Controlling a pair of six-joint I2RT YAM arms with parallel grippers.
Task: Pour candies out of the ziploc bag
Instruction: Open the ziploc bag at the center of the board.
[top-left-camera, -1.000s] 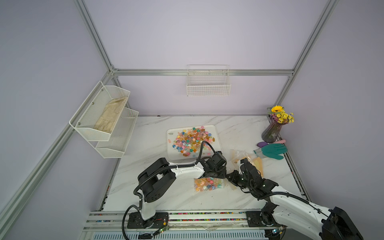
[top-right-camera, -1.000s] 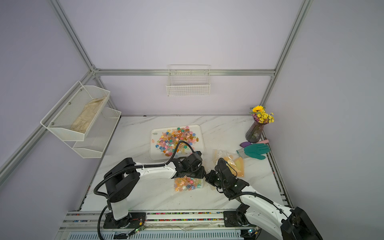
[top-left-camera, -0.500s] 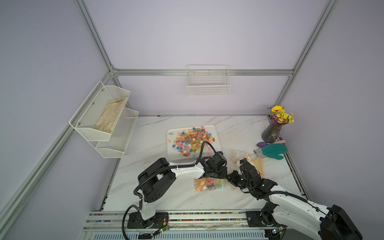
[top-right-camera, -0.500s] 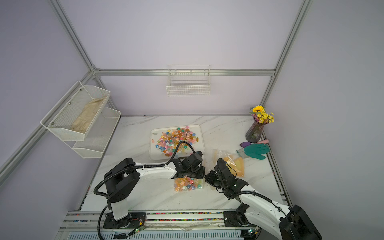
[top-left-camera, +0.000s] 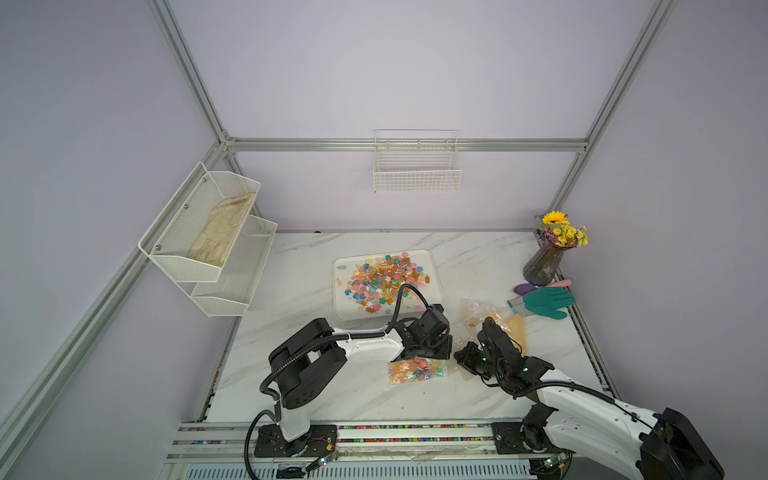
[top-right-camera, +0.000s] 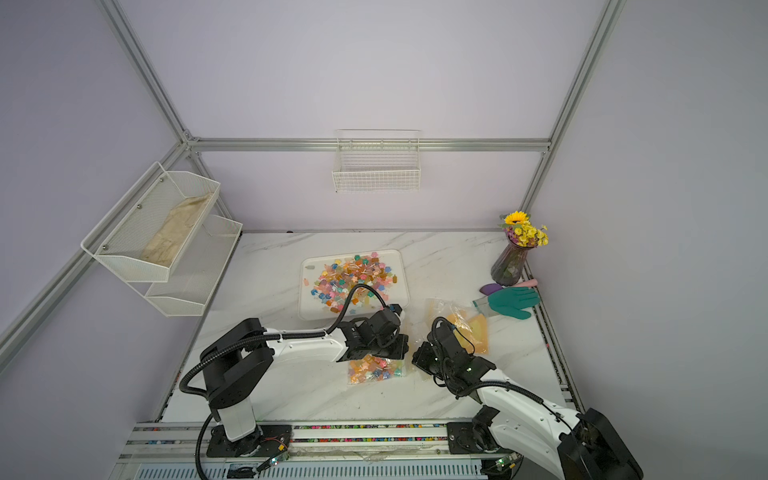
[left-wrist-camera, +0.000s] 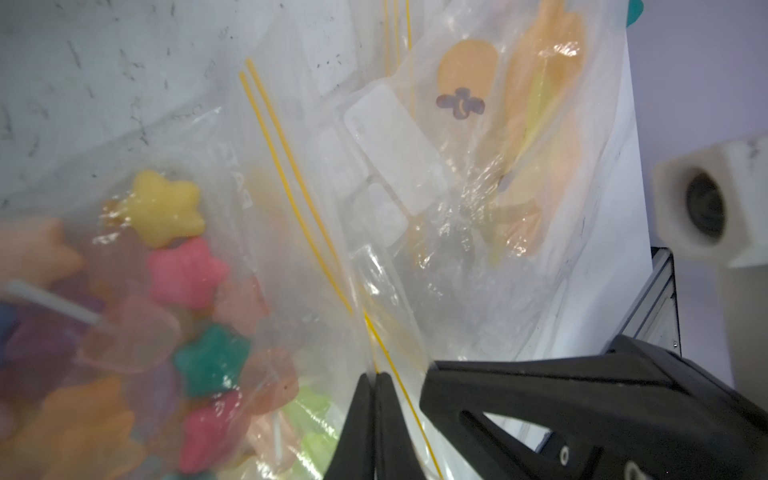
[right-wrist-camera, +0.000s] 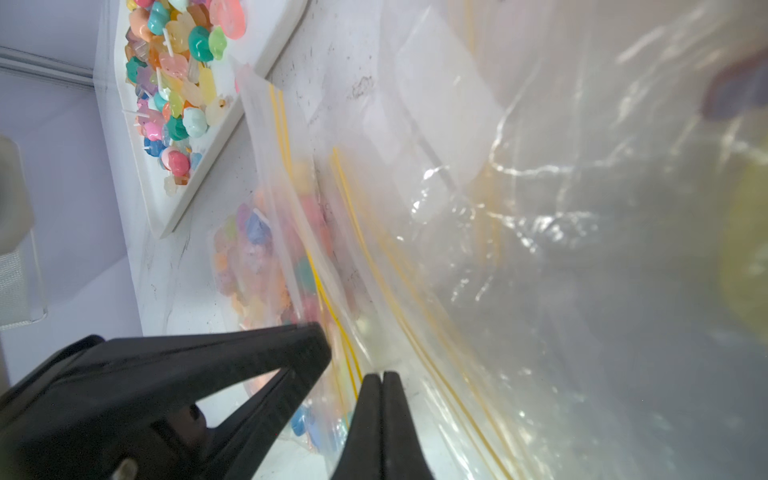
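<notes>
Left wrist: fingers on ziploc bag

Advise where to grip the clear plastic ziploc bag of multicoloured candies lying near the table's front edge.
The clear plastic ziploc bag lies flat, multicoloured candies bunched at its closed end. Probably pinch the empty film at the yellow zip lines, coming low from its mouth side, on the robot's right; left gripper and right gripper are shut there.
</notes>
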